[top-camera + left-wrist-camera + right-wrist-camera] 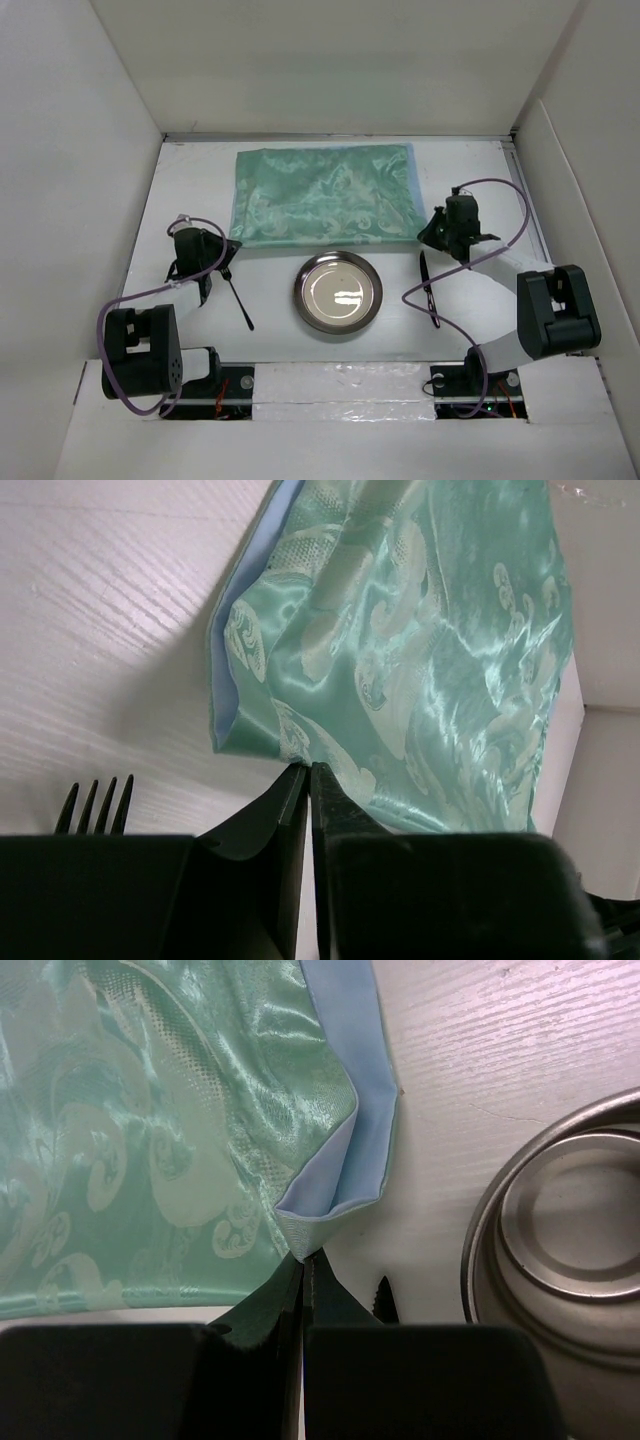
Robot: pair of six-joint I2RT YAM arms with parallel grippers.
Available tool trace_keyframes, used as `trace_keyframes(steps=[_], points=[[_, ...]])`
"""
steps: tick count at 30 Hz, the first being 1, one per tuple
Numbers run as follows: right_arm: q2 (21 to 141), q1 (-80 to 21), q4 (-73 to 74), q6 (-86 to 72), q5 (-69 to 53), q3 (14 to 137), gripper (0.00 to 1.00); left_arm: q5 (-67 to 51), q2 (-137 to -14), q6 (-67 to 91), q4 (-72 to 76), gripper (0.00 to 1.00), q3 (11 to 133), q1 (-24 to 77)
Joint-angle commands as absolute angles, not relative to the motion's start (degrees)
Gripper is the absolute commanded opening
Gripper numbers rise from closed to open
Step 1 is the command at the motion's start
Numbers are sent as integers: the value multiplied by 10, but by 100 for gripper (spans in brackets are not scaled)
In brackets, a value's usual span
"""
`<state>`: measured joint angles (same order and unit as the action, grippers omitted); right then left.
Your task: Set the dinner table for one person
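A teal-green patterned cloth (323,194) lies on the white dinner table (190,190) at the back. My left gripper (228,246) is shut, its tips (307,770) pinching the cloth's (420,650) near left edge. My right gripper (428,233) is shut on the cloth's near right corner (330,1200), which is folded up and shows its pale blue underside. A round metal plate (338,291) sits in front of the cloth. A black fork (238,295) lies left of the plate. A black knife (428,290) lies to its right.
White walls enclose the table on the left, back and right (60,200). The fork's tines (95,805) show just left of my left fingers. The knife's serrated tip (385,1300) lies right of my right fingers, and the plate's rim (480,1250) left of them.
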<state>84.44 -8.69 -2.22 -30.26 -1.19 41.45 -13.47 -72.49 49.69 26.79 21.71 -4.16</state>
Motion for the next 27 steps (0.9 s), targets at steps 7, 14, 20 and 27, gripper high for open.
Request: trace_keyframes(steps=[7, 14, 20, 27], points=[[811, -83, -46, -301, 19, 406, 15, -173, -694, 479, 302, 23, 191, -41], [729, -115, -15, -294, 46, 413, 49, -181, -568, 483, 276, 40, 192, -41], [675, -137, -4, -284, 72, 418, 34, -148, -483, 477, 250, 40, 218, -41], [679, -197, -11, -274, -43, 375, 0, -218, -494, 474, 251, 21, 247, -35]])
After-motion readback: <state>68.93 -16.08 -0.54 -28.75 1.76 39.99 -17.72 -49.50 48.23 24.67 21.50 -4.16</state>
